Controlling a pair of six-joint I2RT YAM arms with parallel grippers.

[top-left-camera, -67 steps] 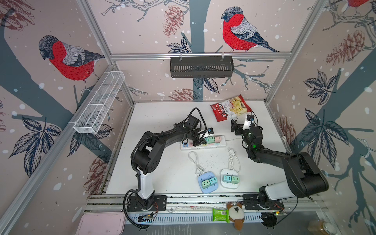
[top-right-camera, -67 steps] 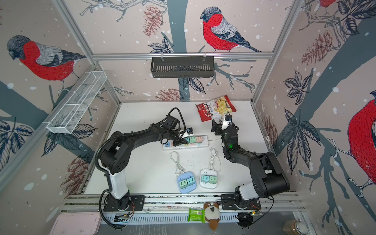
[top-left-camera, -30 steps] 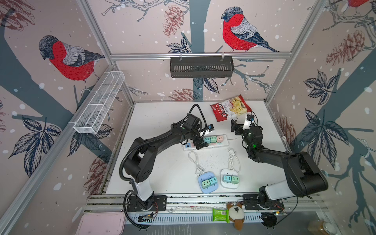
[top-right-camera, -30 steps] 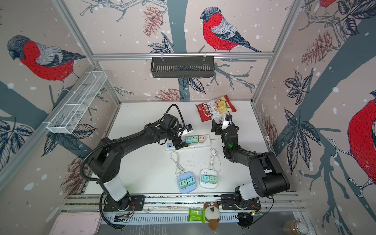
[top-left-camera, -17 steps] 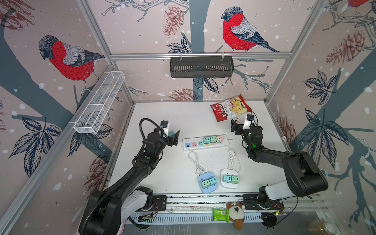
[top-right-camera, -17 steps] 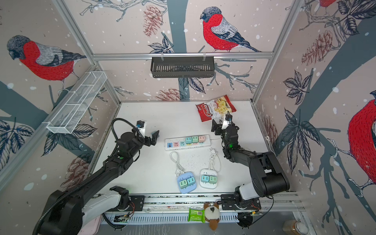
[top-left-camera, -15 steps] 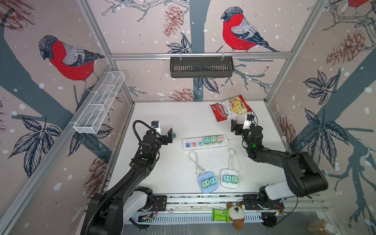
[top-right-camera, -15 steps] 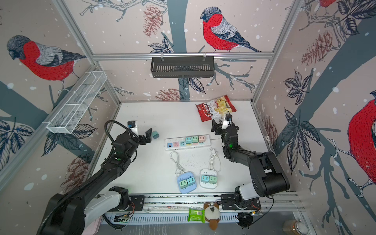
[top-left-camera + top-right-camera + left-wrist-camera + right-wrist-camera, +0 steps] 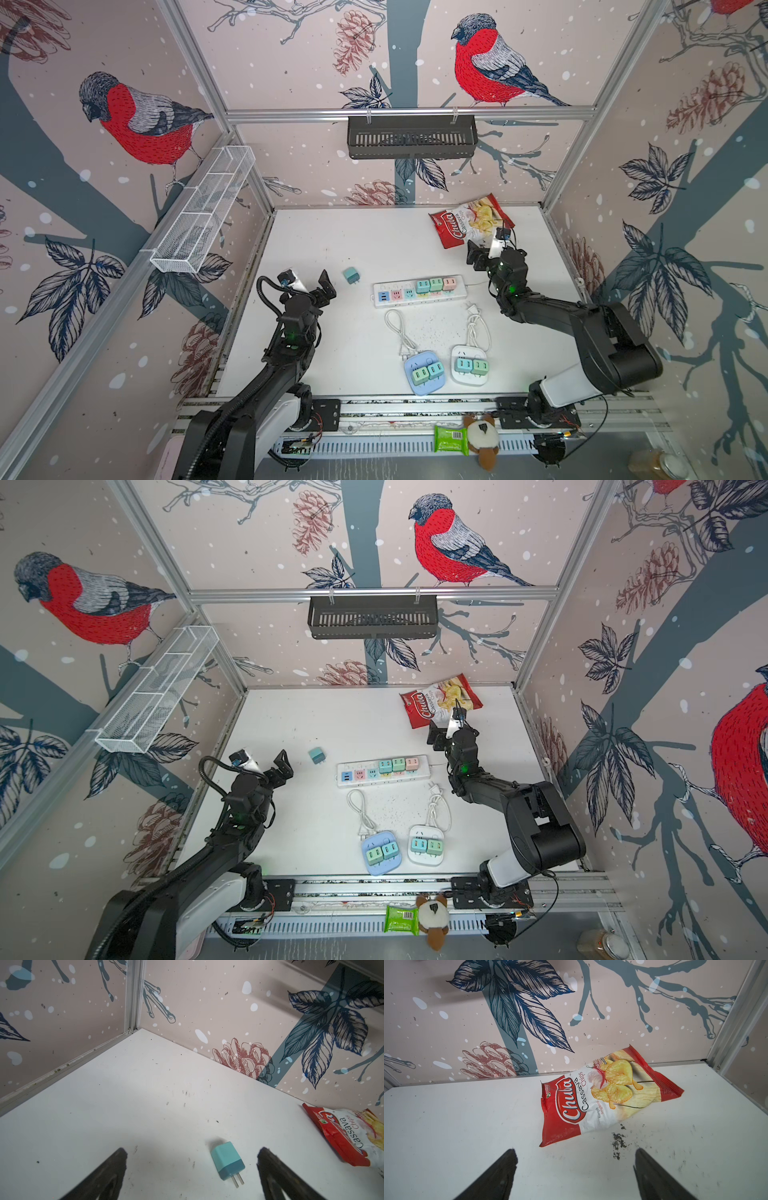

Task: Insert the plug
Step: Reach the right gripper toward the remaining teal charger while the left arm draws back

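Since the earlier frames the left arm has pulled back from the power strip to the left side of the table, and the teal plug now lies loose on the white surface, left of the strip and apart from it. The left gripper is spread wide and holds nothing; the right gripper is also released, moving above the table near the chips bag.

The plug lies on its side. Its long axis runs roughly from the back wall to the front edge, and the two prongs point toward the front, back at the left wrist, not toward the strip.

I judge the step in hand is a new pick. The fingers should close across the short sides of the body, clear of the prongs, then turn the prongs downward over a free socket at the strip's left end
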